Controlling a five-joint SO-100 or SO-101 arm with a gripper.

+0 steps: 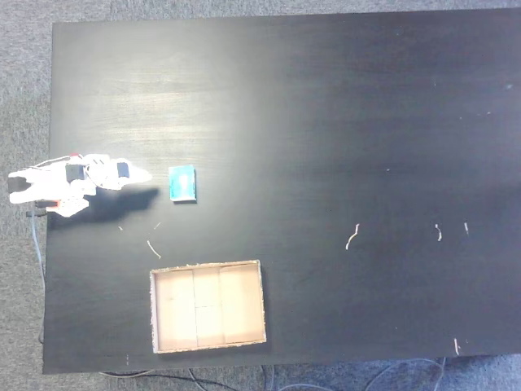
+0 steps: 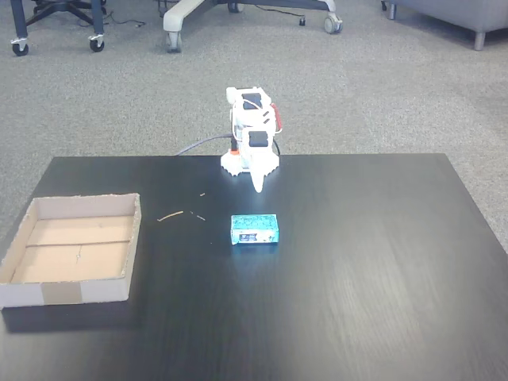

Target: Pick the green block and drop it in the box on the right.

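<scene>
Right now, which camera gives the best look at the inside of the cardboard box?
The fixed view looking straight down: the box shows its whole pale creased floor. The low-angle fixed view shows the box slanted, its near wall hiding part of the floor.

Table: big black rectangular wood-grain tabletop (image 1: 342,122), matte with a soft pale glare patch, also seen in the other fixed view (image 2: 357,270)
Floor: grey speckled carpet (image 2: 381,87) all around the table
Furniture: wheeled office chair bases (image 2: 55,16) at the far end, plus a grey couch corner (image 2: 460,12)
Cables: thin wires (image 1: 244,381) trailing off the table edge
</scene>
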